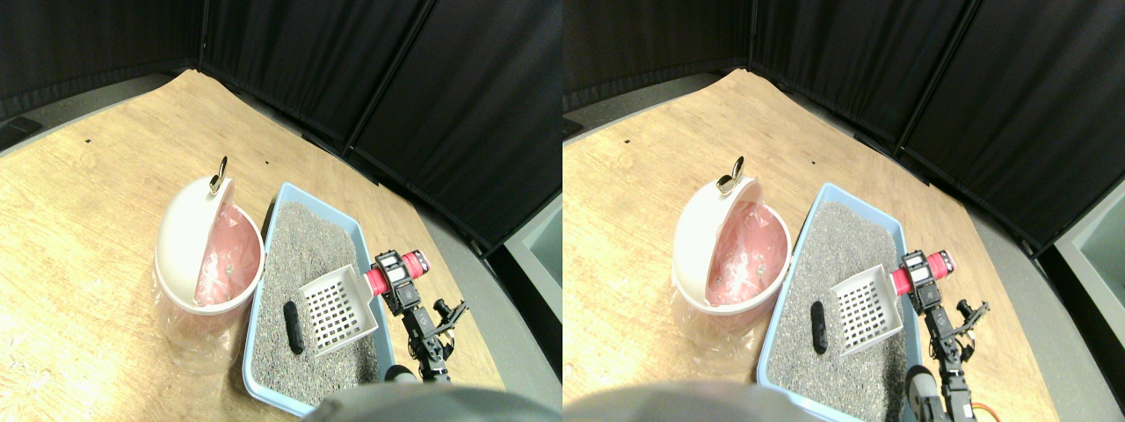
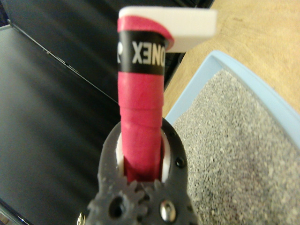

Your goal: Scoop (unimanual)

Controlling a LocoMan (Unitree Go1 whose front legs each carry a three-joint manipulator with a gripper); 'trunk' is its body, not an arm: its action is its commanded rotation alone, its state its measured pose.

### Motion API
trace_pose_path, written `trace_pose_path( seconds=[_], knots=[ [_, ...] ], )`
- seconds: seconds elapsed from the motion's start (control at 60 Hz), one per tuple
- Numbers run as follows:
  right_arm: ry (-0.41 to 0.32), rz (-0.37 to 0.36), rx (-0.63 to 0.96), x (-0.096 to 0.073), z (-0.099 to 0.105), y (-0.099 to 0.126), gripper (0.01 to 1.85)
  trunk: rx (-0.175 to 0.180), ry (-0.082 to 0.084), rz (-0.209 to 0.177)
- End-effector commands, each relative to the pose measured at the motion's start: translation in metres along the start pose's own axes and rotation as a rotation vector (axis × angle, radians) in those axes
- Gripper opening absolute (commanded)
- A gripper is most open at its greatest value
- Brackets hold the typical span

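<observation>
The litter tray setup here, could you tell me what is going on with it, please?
The right gripper holds a white slotted scoop by its red wrapped handle, with the jaws closed around it in the wrist view. The scoop sits on the grey litter in the blue tray, beside a dark lump that is not yet picked up. A white bin with a pink liner stands open next to the tray.

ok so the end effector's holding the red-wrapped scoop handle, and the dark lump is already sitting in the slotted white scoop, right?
Not quite. The right end effector does grip the red-wrapped handle, but the dark oblong lump lies on the grey litter beside the slotted white plastic scoop, not in it. The stereo pair view shows this.
</observation>
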Motion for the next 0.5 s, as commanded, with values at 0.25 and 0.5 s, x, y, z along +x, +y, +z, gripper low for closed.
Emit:
trace_pose_path(
  seconds=[0.25,0.5],
  knots=[
    [0.127,0.237,0.194,-0.015,-0.013,0.065,0.06,-0.029,0.023,0.036],
    [0.087,0.171,0.339,-0.003,-0.013,0.054,0.06,-0.025,0.014,0.035]
  ],
)
